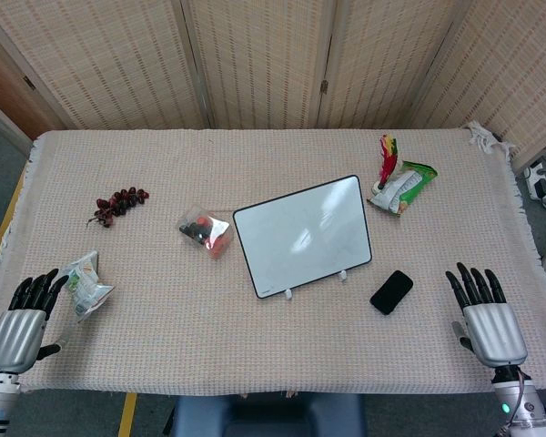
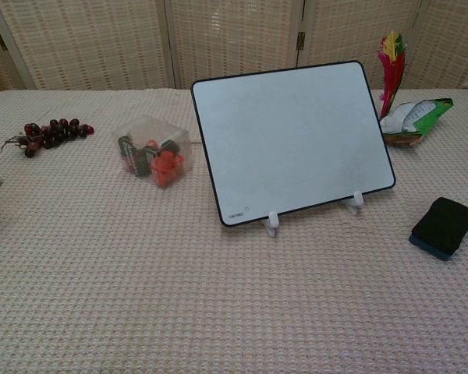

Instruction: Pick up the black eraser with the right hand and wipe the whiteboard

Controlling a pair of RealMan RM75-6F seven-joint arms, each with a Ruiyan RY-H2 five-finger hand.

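A: Hands first, please. Where are yours?

B: Your left hand (image 1: 18, 319) rests at the near left corner of the table (image 1: 164, 300), fingers spread and holding nothing, with a snack packet (image 1: 86, 284) just beside its fingertips. Your right hand (image 1: 490, 319) sits at the near right corner, fingers also apart, released.

A: And between them, left to right?

B: You have grapes (image 1: 118, 204) far left, then a clear bag (image 1: 206, 232) of red and dark pieces, then the whiteboard (image 1: 302, 235) propped tilted back on two white feet at the centre. Its surface looks clean in both views.

A: The eraser?

B: The eraser (image 1: 391, 291) lies flat on the cloth, just right of the whiteboard's near corner, apart from your right hand. Behind it you have a green packet (image 1: 402, 187) and a feathered thing (image 1: 388, 159).
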